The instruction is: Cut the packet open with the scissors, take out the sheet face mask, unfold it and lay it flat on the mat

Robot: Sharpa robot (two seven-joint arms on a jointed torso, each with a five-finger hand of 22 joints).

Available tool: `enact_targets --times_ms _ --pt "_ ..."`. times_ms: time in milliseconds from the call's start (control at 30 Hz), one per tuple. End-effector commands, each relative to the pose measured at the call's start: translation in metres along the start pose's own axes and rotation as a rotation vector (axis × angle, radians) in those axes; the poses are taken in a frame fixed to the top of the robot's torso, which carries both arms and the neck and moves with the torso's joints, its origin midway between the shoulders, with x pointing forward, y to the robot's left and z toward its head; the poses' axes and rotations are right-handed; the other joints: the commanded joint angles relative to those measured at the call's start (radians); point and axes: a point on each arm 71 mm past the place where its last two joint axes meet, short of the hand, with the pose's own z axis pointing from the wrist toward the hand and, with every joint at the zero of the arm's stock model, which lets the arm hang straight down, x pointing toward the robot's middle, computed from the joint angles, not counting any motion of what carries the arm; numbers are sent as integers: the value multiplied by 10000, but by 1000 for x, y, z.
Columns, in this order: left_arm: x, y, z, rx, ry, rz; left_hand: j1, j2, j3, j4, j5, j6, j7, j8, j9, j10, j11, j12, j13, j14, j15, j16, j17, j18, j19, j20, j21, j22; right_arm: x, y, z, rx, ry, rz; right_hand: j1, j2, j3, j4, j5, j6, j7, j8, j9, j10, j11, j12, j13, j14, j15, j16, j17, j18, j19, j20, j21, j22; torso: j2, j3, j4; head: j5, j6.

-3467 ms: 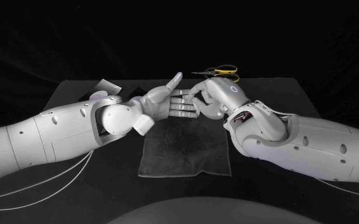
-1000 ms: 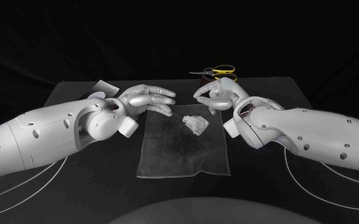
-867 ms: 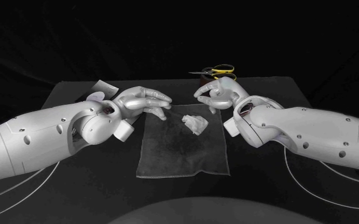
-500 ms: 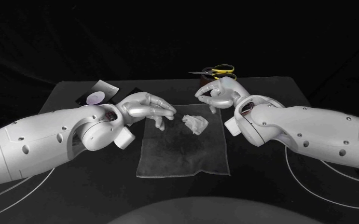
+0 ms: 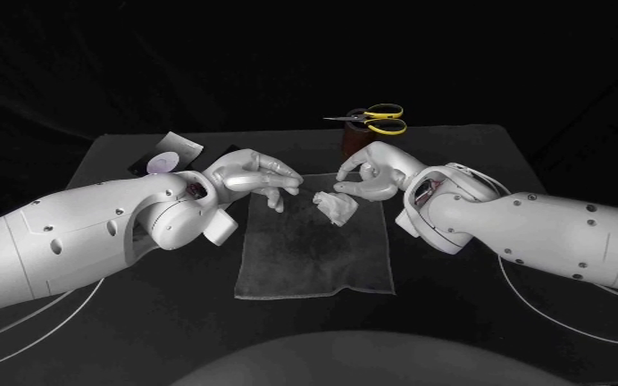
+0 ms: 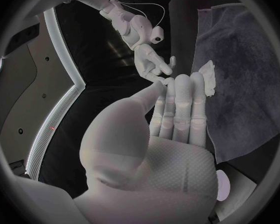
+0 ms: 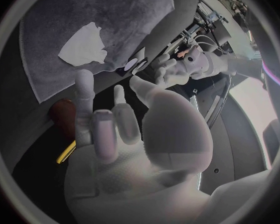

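Head view: the sheet face mask (image 5: 336, 209) lies as a crumpled wad on the far end of the mat (image 5: 315, 265). A few seconds ago both hands were joined above the mat. Since then the left hand (image 5: 258, 179) and right hand (image 5: 371, 176) have parted and come down beside the wad, the left at its 10 o'clock, the right at its 1 o'clock. Both hold nothing. The mask looks to be out of its packet, with the unfolding not yet done. Its long axis runs roughly 11 to 5 o'clock, and I cannot tell which end is the top. The scissors (image 5: 376, 118) stand at 12 o'clock beyond it.

Left wrist view: the left hand (image 6: 168, 134) is empty, its fingers straight and side by side, reaching toward the mask (image 6: 207, 77).

Right wrist view: the right hand (image 7: 137, 134) is partly curled and empty, and the bunched mask (image 7: 84, 45) lies clear of its fingertips.
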Motion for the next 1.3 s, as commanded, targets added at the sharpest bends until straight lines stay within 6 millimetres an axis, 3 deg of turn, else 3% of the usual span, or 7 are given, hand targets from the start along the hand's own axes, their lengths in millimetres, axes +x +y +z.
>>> enact_targets --times_ms 33,333,467,700,1000,1167,1300 --pt "-2 2 4 -364 -550 -104 -122 -126 50 247 32 65 -62 -34 45 109 -79 308 204 398 -85 832 775 132 245 -52 250 110 4 3 4 -449 -637 -2523 4 -8 -194 98 50 185 -35 -6 -27 475 -58 -13 1233 731 -9 -6 1345 127 70 56 49 -4 8 12 14 -12 -89" --pt "3 5 13 -801 -692 -108 -156 -543 194 1104 32 27 -212 118 209 -201 -267 1863 1277 1648 -211 3431 4008 124 563 -196 991 512 20 3 16 -403 -1127 -3665 27 58 -440 261 50 448 -129 37 -83 499 -139 22 1235 766 -75 44 1432 116 173 20 112 24 59 -3 44 -4 -149" --pt "2 6 15 -925 -871 -90 -86 -671 264 1390 30 -22 -245 191 275 -397 -268 2531 1735 1955 -243 3931 4737 95 697 -226 1347 846 26 2 21 -432 -1243 -4021 39 36 -482 272 51 452 -134 25 -98 495 -145 -2 1221 756 -81 21 1386 123 164 16 62 -1 103 1 58 18 -149" --pt "1 9 20 -1170 -1126 -67 174 -911 501 1951 22 -116 -309 447 466 -920 -361 4210 2861 2772 -312 5043 6655 -330 2126 -313 3433 3559 36 0 28 -434 -1159 -4477 73 6 -548 288 50 437 -131 -9 -129 474 -145 -80 1179 742 -85 -8 1332 128 149 11 -3 -33 207 7 73 26 -149" --pt "2 12 25 -1371 -1177 -91 278 -969 624 2166 25 -177 -324 567 550 -1090 -359 4818 3248 2928 -321 5253 7056 -419 2343 -322 3900 4168 43 -2 32 -403 -902 -4555 197 115 -577 326 54 556 -168 6 -160 479 -170 -41 1194 759 -98 28 1405 117 168 6 16 -19 290 9 74 17 -149" --pt "3 13 25 -1476 -1137 -108 294 -975 648 2216 25 -188 -327 595 570 -1108 -363 4943 3322 2989 -325 5313 7191 -432 2378 -323 3980 4267 43 -2 31 -515 -991 -4439 703 624 -295 279 43 1054 -404 179 -168 563 -365 219 1312 833 -247 160 1650 74 349 -40 303 135 282 16 81 13 -149" --pt "3 14 26 -1569 -1096 -119 292 -983 653 2239 25 -195 -325 604 576 -1124 -362 4982 3347 2987 -325 5315 7184 -433 2376 -324 3995 4279 44 -2 30 -646 -968 -4295 960 836 -60 211 38 1311 -563 274 -169 712 -507 809 1608 937 -375 370 2056 6 572 -94 718 358 279 21 75 25 -149"
